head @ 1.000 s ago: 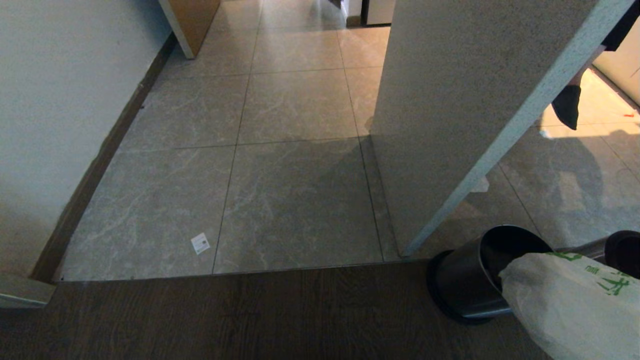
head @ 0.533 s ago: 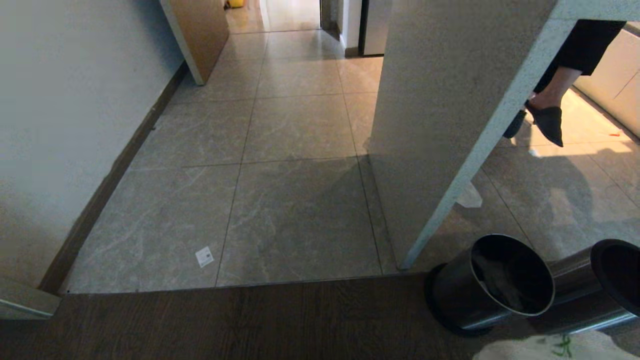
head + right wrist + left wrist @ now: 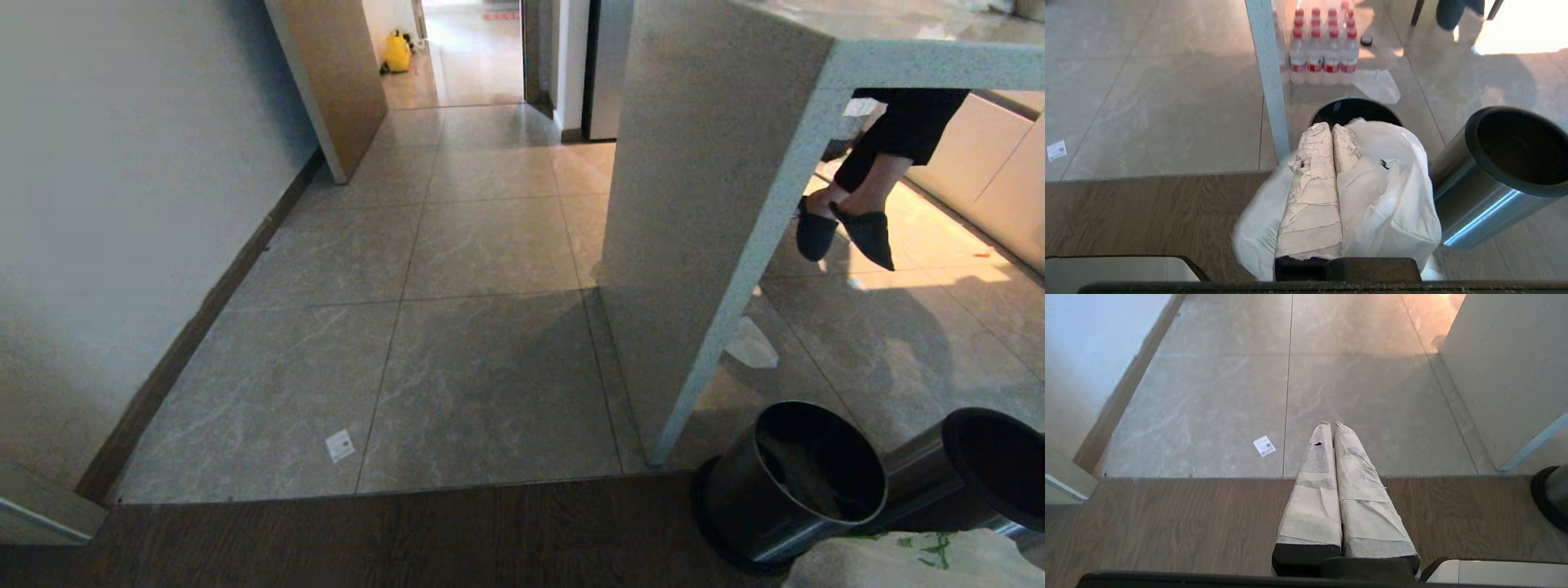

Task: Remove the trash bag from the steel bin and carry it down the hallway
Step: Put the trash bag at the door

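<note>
The white trash bag (image 3: 1392, 196) with faint green print hangs from my right gripper (image 3: 1332, 127), which is shut on its crinkled plastic. In the head view only the bag's top (image 3: 898, 563) shows, at the bottom right edge. Below the bag stands the steel bin (image 3: 792, 482), dark, with a black base and an open mouth (image 3: 1355, 112). The hallway (image 3: 482, 245) of grey marbled tiles runs ahead past a wooden floor strip. My left gripper (image 3: 1331, 424) is shut and empty above that strip.
A second steel bin (image 3: 980, 474) with a black rim leans beside the first. A stone counter panel (image 3: 702, 204) stands right of the hallway, with a person's slippered feet (image 3: 857, 233) behind it. A pack of water bottles (image 3: 1323, 53) is behind the bin. A paper label (image 3: 340, 445) lies on the tiles.
The head camera has tilted up, so the whole scene slid down and more hallway shows. The bag no longer covers the bin's mouth and sits at the picture's bottom edge.
</note>
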Available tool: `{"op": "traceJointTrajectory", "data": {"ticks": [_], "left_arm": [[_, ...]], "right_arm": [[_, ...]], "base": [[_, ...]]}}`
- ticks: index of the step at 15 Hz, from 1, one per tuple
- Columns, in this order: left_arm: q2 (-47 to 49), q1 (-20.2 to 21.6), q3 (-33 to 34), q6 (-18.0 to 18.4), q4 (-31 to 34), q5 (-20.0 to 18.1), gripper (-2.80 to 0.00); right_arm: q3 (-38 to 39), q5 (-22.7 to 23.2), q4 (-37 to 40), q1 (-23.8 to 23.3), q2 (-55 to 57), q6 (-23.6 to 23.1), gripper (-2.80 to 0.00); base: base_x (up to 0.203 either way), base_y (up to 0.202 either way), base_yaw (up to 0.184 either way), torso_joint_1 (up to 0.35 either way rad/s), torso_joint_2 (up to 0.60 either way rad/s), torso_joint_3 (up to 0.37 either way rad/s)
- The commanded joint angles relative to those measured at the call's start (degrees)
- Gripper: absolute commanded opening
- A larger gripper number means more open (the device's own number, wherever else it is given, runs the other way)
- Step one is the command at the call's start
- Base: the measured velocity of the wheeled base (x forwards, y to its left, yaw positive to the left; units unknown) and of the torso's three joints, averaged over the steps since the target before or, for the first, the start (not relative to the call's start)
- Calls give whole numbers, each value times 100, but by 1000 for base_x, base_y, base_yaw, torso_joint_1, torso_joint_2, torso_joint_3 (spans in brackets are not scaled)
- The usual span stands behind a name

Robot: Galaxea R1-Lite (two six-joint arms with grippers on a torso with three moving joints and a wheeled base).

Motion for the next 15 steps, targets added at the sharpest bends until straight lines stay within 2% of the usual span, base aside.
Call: {"op": "traceJointTrajectory", "data": {"ticks": [1, 10, 15], "left_arm": [[0, 0, 0, -4, 0, 2, -280], [0, 0, 0, 31, 0, 2, -280], [0, 0, 0, 31, 0, 2, -280]], "right_arm": [[0, -1, -2, 0, 10, -4, -280], [0, 4, -2, 0, 10, -8, -280], [0, 4, -2, 0, 10, -8, -280]], "base": [[0, 0, 0, 2, -7, 193], [0, 0, 0, 2, 1, 197], [0, 0, 0, 3, 1, 26]]}}
